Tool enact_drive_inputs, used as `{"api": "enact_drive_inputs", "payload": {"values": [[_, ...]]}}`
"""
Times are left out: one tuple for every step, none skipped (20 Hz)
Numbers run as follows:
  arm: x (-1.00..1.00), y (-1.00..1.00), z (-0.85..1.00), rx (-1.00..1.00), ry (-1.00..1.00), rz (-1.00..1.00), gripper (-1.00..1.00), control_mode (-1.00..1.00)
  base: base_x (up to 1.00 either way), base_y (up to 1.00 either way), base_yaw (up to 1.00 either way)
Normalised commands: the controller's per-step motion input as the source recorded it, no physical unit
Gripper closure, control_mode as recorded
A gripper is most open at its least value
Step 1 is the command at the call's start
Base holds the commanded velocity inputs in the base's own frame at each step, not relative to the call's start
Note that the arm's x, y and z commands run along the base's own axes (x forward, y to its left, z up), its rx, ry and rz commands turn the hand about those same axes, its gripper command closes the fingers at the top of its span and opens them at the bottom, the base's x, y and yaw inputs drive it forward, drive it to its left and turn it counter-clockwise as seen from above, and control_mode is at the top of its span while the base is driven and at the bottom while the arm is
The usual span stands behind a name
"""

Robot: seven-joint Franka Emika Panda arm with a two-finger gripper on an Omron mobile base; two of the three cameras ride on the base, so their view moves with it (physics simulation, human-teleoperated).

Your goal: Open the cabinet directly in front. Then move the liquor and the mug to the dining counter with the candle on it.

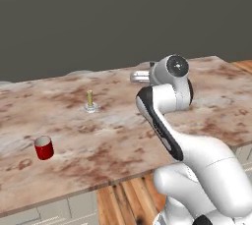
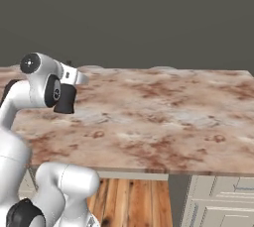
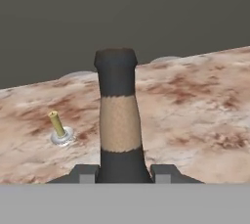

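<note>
Hand view: end effector [image 3: 124, 174] is clenching the liquor [image 3: 118, 120] (dark slim neck, tan band) above the marbled stone bench [image 3: 195, 115], right of the stubby yellow candle [image 3: 57, 125]; cylindrical red mug [image 1: 44, 148] is out of frame.

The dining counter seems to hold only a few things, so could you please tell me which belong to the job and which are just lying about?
Part of the job:
- dining counter
- candle, standing upright on it
- mug, already on the counter
- liquor, held in the pincer above the counter

Just lying about:
- nothing that I can make out
</note>
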Motion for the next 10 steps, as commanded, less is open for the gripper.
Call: {"api": "enact_drive_inputs", "payload": {"values": [[1.0, 0.0, -0.49, 0.0, -0.02, 0.0, 1.0, -1.0, 0.0, 0.0, 0.0], [1.0, 0.0, -0.49, 0.0, -0.04, 0.0, 1.0, -1.0, 0.0, 0.0, 0.0], [1.0, 0.0, -0.48, 0.0, -0.03, 0.0, 1.0, -1.0, 0.0, 0.0, 0.0], [0.98, 0.0, -0.38, 0.0, 0.0, 0.0, 1.0, -1.0, 0.0, 0.0, 0.0], [0.98, 0.0, -0.35, 0.0, 0.0, 0.0, 1.0, -1.0, 0.0, 0.0, 0.0], [1.0, 0.0, -0.35, 0.0, 0.0, 0.0, 1.0, -1.0, 0.0, 0.0, 0.0], [0.94, 0.0, -0.31, 0.0, 0.0, 0.0, 1.0, -1.0, 0.0, 0.0, 0.0], [0.76, 0.0, -0.29, -0.01, 0.0, 0.0, 1.0, -1.0, 0.0, 0.0, 0.0], [0.66, 0.0, -0.25, -0.02, -0.01, 0.0, 1.0, -1.0, 0.0, 0.0, 0.0], [0.58, 0.0, -0.22, -0.01, 0.0, 0.0, 1.0, -1.0, 0.0, 0.0, 0.0]]}}
